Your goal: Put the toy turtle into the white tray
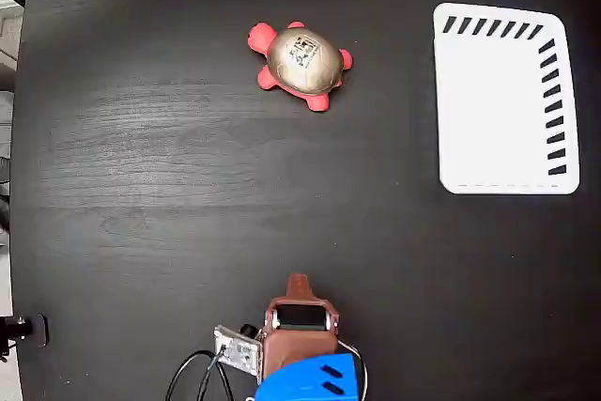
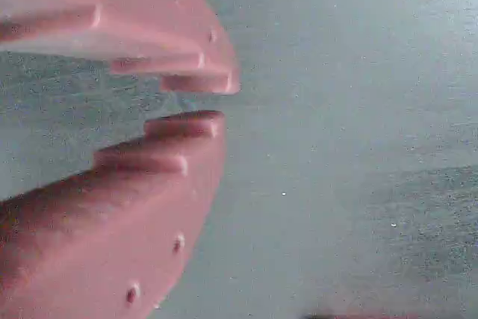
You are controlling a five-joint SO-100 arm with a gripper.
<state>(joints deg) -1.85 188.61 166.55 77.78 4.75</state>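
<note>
The turtle [image 1: 300, 64] is lying on the table [image 1: 141, 185], well left of the tray [image 1: 498, 110]. The gripper [image 2: 205, 102], almost closed, is holding nothing. Squeezing the shiny domed shell could be making it slip out.

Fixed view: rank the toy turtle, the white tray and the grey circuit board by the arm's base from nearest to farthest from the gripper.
1. Grey circuit board, just lower left of the gripper.
2. Toy turtle, straight up the picture.
3. White tray, upper right corner.
</note>
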